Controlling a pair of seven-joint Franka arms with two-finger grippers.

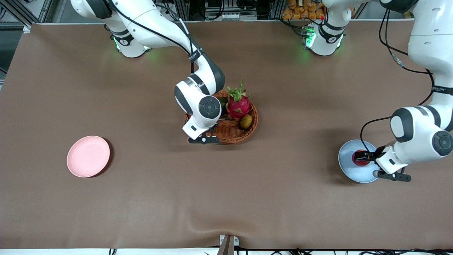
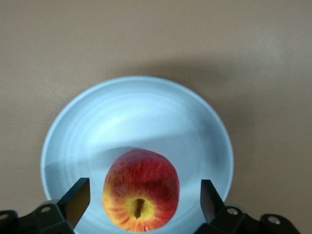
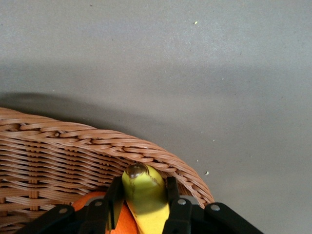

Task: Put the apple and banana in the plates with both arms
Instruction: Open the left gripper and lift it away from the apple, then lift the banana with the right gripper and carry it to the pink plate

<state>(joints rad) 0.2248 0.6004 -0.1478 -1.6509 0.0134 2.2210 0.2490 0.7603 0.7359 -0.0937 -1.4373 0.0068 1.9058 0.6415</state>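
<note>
I see the left tool [image 2: 141, 200] over the round pale blue plate [image 1: 347, 154] at the left arm's end of the brown worktop [image 1: 141, 198], its fingers [image 2: 75, 199] spread wide and clear of the small red-and-yellow apple [image 2: 141, 196], which rests on that plate. My right tool [image 3: 144, 204] sits at the rim of the brown wicker basket [image 3: 53, 156], clamped on the dark-tipped end of the yellow banana [image 3: 144, 192], beside an orange fruit [image 3: 129, 222]. The basket also holds a pink dragon fruit [image 1: 238, 105] and a brown kiwi [image 1: 246, 121]. The round pale pink plate [image 1: 88, 156] lies bare toward the right arm's end.
</note>
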